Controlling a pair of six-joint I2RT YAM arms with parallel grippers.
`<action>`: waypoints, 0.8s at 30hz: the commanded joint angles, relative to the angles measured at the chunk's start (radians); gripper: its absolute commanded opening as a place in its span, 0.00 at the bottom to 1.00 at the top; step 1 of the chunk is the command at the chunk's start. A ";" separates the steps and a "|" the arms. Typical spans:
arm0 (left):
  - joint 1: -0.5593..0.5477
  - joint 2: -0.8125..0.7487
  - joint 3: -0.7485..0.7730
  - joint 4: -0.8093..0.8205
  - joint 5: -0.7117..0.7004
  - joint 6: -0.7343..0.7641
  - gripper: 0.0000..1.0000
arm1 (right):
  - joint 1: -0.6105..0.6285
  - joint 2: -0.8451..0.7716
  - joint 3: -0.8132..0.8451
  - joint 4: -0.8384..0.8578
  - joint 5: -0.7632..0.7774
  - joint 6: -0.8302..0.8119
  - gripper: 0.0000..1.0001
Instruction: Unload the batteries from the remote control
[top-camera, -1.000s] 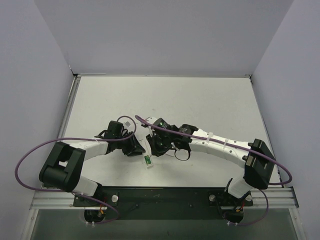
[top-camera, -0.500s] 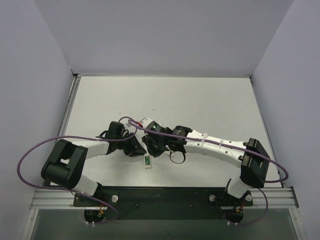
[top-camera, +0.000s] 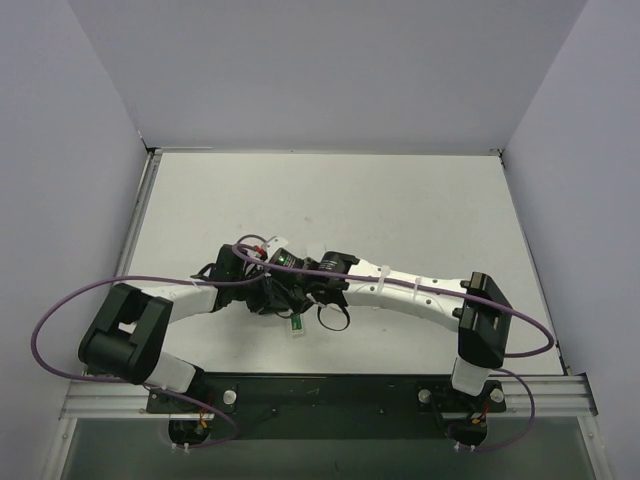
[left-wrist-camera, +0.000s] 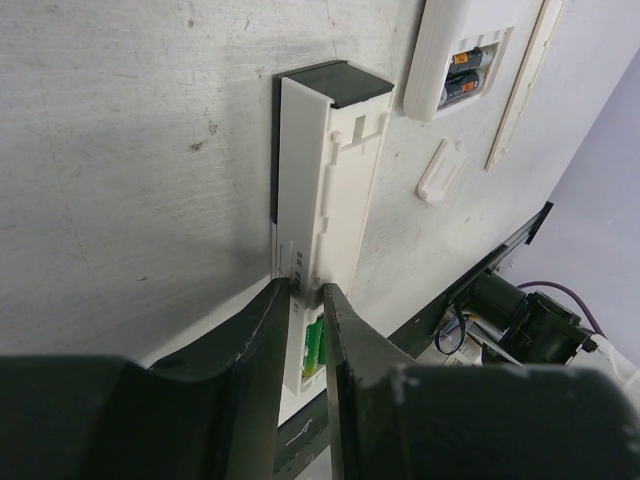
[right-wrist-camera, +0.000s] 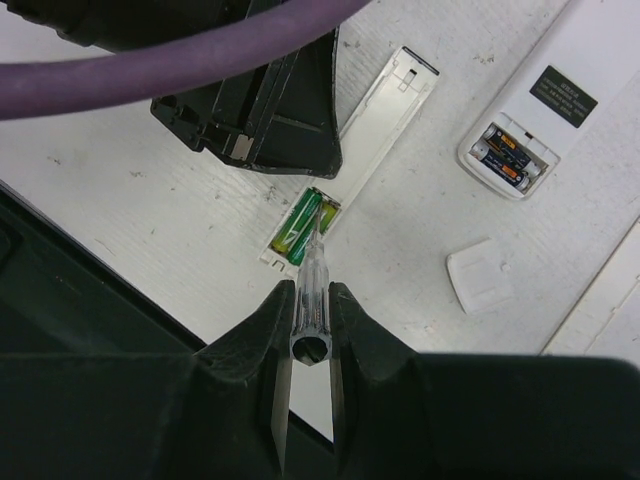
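The slim remote (left-wrist-camera: 325, 180) has the left pincer (left-wrist-camera: 305, 310) at one long edge, with the fingertips close together near the open battery end. Two green batteries (right-wrist-camera: 303, 222) are seated side by side in that bay, just past the fingertips of the right pincer (right-wrist-camera: 310, 300). That pincer is clenched on a clear stick (right-wrist-camera: 312, 262). The stick's tip is brought to the green pair, but whether it touches cannot be told. The two pincers are crowded nose to nose, and little room is left between them.

Ahead and to the right of the right pincer, well apart, a second remote (right-wrist-camera: 530, 110) is found with dark batteries (right-wrist-camera: 505, 152) in its open bay. A white cover (right-wrist-camera: 482, 277) is lying nearer, to the right of the fingers. A wide stretch of table (top-camera: 400, 200) is left beyond both pincers, bounded by walls (top-camera: 330, 80) at its far and side edges.
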 joint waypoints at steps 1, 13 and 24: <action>-0.018 0.035 -0.015 0.007 -0.003 0.014 0.28 | 0.006 0.052 -0.028 -0.045 -0.002 0.045 0.00; -0.030 0.027 -0.045 0.016 -0.026 -0.003 0.25 | -0.142 -0.112 -0.419 0.286 -0.204 0.226 0.00; -0.031 0.038 -0.064 0.021 -0.038 -0.006 0.23 | -0.194 -0.226 -0.612 0.513 -0.229 0.292 0.00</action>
